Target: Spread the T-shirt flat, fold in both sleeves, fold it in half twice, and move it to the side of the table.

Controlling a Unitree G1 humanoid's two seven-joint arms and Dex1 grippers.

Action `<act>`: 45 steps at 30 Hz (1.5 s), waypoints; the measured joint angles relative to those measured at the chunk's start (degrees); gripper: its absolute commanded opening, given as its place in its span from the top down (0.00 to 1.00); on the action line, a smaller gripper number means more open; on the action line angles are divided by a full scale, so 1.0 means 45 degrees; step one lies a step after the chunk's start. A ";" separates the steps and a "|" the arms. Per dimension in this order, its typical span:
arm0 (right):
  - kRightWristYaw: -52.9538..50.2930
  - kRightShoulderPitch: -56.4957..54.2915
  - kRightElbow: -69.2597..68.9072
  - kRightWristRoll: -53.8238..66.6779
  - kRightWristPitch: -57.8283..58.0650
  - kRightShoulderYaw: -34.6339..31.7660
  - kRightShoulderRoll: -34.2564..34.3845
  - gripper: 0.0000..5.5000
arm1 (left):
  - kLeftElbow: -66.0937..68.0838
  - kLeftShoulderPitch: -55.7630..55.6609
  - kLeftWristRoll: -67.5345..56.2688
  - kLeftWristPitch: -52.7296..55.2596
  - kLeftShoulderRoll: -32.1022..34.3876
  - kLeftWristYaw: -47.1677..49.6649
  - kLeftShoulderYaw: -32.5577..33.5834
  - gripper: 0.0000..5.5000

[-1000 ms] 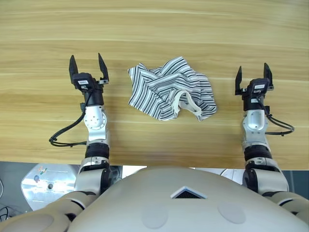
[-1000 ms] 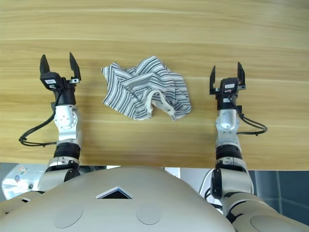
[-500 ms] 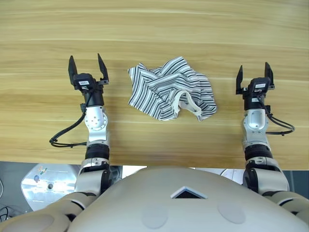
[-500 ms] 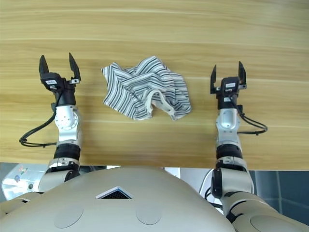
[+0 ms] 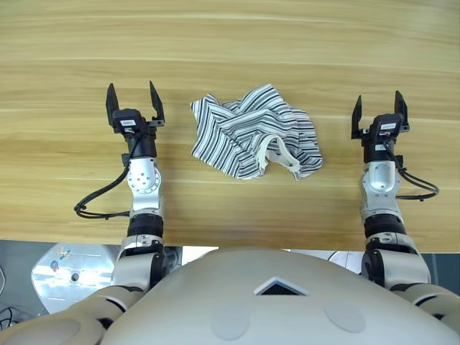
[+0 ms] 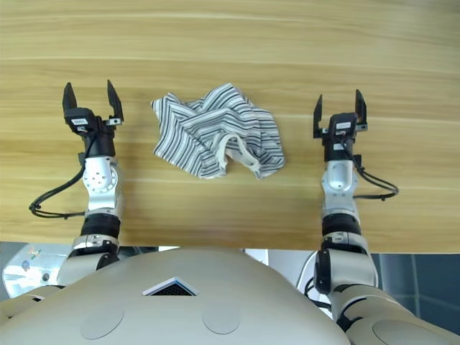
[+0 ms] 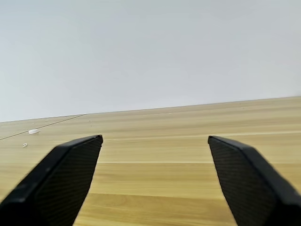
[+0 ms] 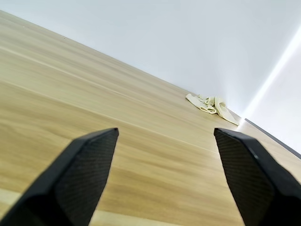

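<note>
A crumpled black-and-white striped T-shirt (image 5: 253, 141) (cream collar showing) lies on the light wooden counter (image 5: 230, 43) between the left hand (image 5: 131, 104) and right hand (image 5: 379, 116), both spread.

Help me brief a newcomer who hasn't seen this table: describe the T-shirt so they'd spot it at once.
Start at the wooden table. Between the left pincer and the right pincer, both open and clear of it, the T-shirt lies in a crumpled heap. Its dark-and-white stripes and cream neckband set it apart from the plain pale cloth farther off.
</note>
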 measured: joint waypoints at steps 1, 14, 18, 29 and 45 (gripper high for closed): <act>0.0000 0.0000 0.0000 0.0000 0.0000 0.0000 0.0000 0.32 | 0.0000 0.0000 0.0002 0.0000 0.0000 -0.0001 -0.0003 0.24; -0.0199 0.0152 -0.0176 -0.0683 -0.0221 0.0158 -0.0156 0.32 | 0.0001 0.0021 -0.0001 -0.0108 0.0060 -0.0550 -0.0411 0.24; -0.0042 0.2619 -0.3176 -0.1604 -0.0933 -0.0005 -0.1075 0.32 | -0.1924 0.1782 -0.1525 -0.0862 0.0357 -0.3101 -0.1726 0.24; 0.3027 0.6947 -0.8214 -0.4049 0.0219 -0.0271 -0.4660 0.32 | -0.5999 0.4065 -0.3143 -0.0068 0.1708 -0.6111 -0.3285 0.24; 0.3188 0.5319 -0.7946 -0.5955 -0.0042 0.2830 -0.5298 0.32 | -0.6240 0.4083 -0.0723 -0.0490 0.2531 -0.6078 -0.3359 0.24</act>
